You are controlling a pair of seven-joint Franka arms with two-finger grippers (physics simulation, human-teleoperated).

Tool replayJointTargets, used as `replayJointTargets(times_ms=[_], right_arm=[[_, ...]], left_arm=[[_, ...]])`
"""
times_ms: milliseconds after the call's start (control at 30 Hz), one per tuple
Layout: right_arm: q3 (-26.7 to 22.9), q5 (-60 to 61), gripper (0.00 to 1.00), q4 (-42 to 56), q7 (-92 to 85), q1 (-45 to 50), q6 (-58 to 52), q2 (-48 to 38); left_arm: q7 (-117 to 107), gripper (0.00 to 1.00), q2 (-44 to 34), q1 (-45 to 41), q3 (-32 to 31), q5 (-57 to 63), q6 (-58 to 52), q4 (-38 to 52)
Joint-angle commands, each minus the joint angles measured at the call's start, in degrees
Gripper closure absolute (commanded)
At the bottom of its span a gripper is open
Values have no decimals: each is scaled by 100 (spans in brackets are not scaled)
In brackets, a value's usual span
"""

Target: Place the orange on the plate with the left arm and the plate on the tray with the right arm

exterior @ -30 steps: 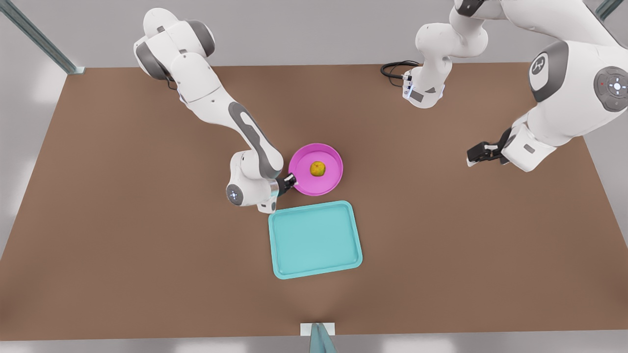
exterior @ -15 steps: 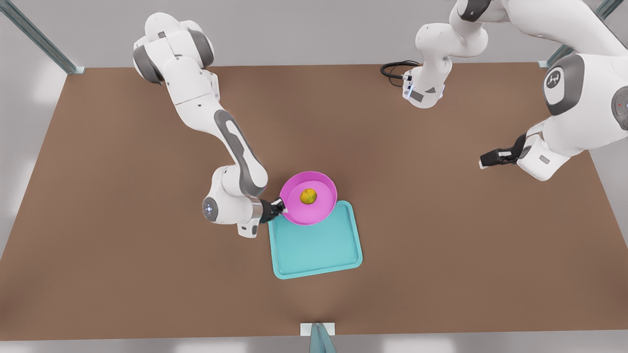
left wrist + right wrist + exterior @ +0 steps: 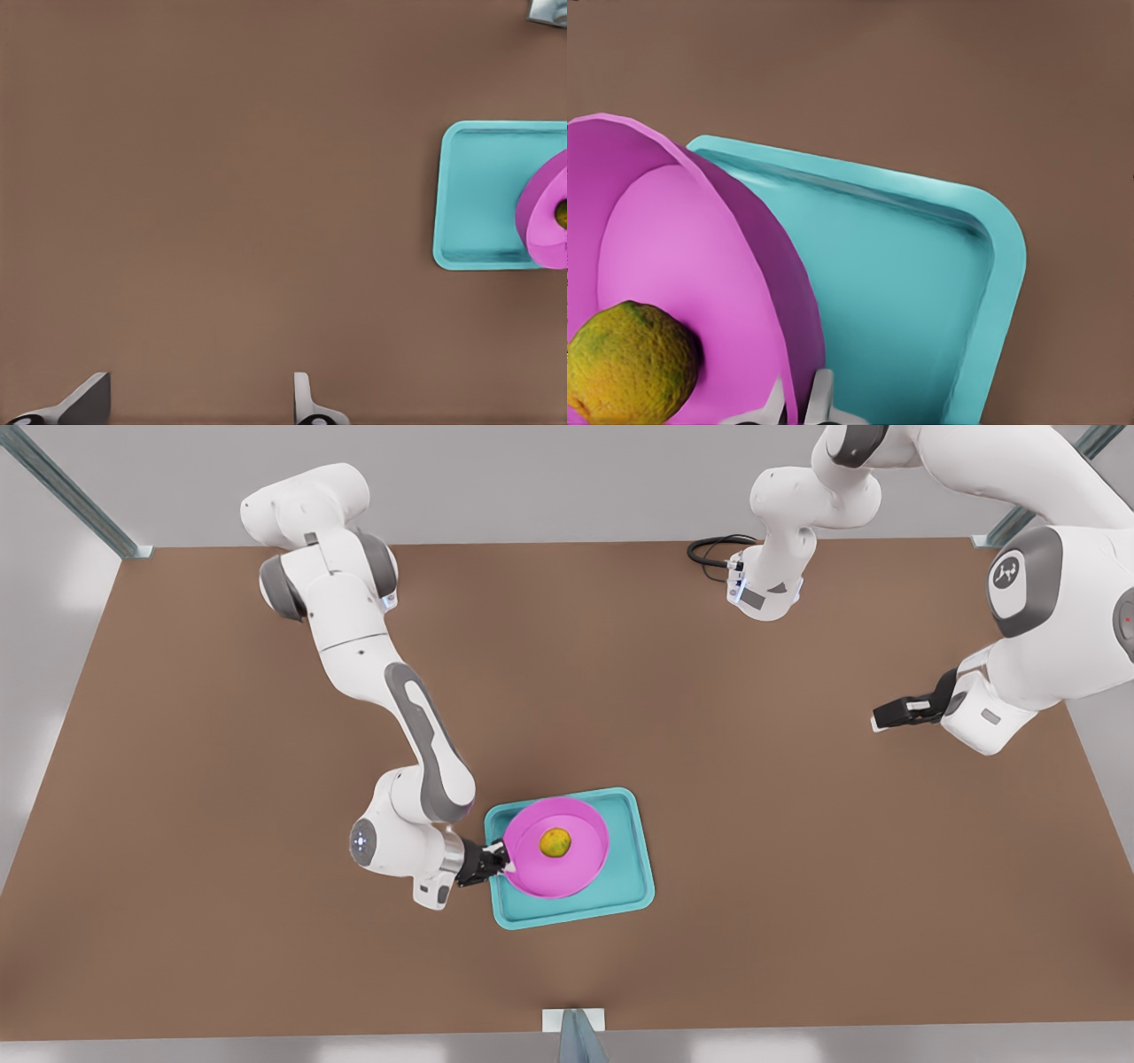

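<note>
— While clamped on the plate (image 3: 556, 848) rim, right gripper (image 3: 501, 861) held it above the tray (image 3: 631, 881), orange (image 3: 555, 841) inside. Left?
— Left gripper (image 3: 879, 720) spread wide, empty, well apart over the table (image 3: 177, 779). Noted small white emblem on forearm, unreadable.

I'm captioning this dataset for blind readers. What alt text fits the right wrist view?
The right pincer grips the rim of a round pink plate holding a bumpy yellow-orange fruit, with a flat rectangular teal tray beneath it on a brown table.
</note>
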Motion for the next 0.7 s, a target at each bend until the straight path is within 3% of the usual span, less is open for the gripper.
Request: replayJointTargets(times_ms=[0, 33, 67, 100, 300, 400, 433, 567, 667], right_arm=[[-5, -17, 79, 17, 893, 3, 17, 19], [-5, -17, 79, 17, 893, 3, 17, 28], [-5, -17, 54, -1, 893, 3, 17, 19], [4, -17, 0, -53, 858, 47, 26, -16], [31, 27, 0, -334, 875, 118, -62, -385], [31, -60, 0, -1564, 866, 83, -298, -1404], [4, -499, 0, -1855, 866, -102, -949, -1686], [4, -4094, 0, -1785, 875, -638, -2733, -2617], [4, -4798, 0, -1837, 858, -919, -3138, -3689]], left_arm=[[32, 0, -26, -4, 1, 4, -28, 6], [32, 0, -35, -4, 1, 4, -19, 6], [32, 0, -35, -4, 1, -5, -28, 6], [32, 0, -35, -4, 1, -5, -37, -3], [32, 0, -35, -4, 1, -22, -37, 6], [32, 0, -26, 5, 1, -22, -28, 6], [32, 0, -35, -4, 10, -22, -37, 6], [32, 0, -53, -4, 10, -14, -274, 6], [32, 0, -53, -4, 19, 4, -292, 6]])
